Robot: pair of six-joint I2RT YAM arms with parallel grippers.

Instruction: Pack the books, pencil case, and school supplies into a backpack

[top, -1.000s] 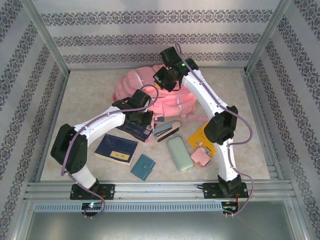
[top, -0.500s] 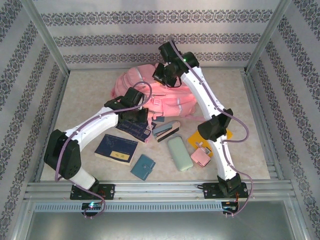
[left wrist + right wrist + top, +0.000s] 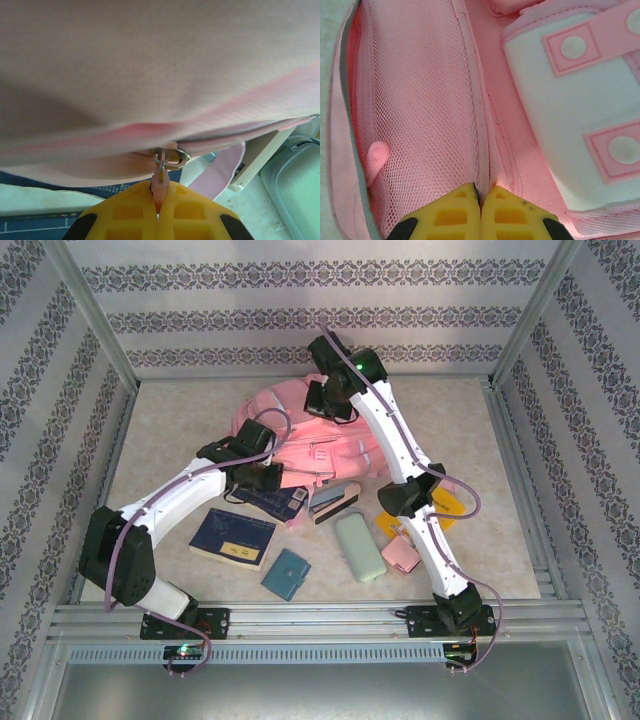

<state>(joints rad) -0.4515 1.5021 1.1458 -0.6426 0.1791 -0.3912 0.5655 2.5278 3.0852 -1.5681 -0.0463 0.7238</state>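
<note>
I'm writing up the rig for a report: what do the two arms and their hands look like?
Both the left arm and right arm have white link shells, black joint housings and looping lilac cables; a green light glows near the right wrist. The left hand and right hand have yellow plastic fingers with square recesses.

Wht arms [image 3: 180, 495], blk joints [image 3: 405, 497], yellow hands [image 3: 480, 192]

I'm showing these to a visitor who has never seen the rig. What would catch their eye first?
The big pink backpack in the middle of the table draws the eye first. The left gripper is shut on its zipper pull, and the right gripper pinches a seam beside the mesh. In front of the backpack lie loose books and a mint pencil case.
</note>
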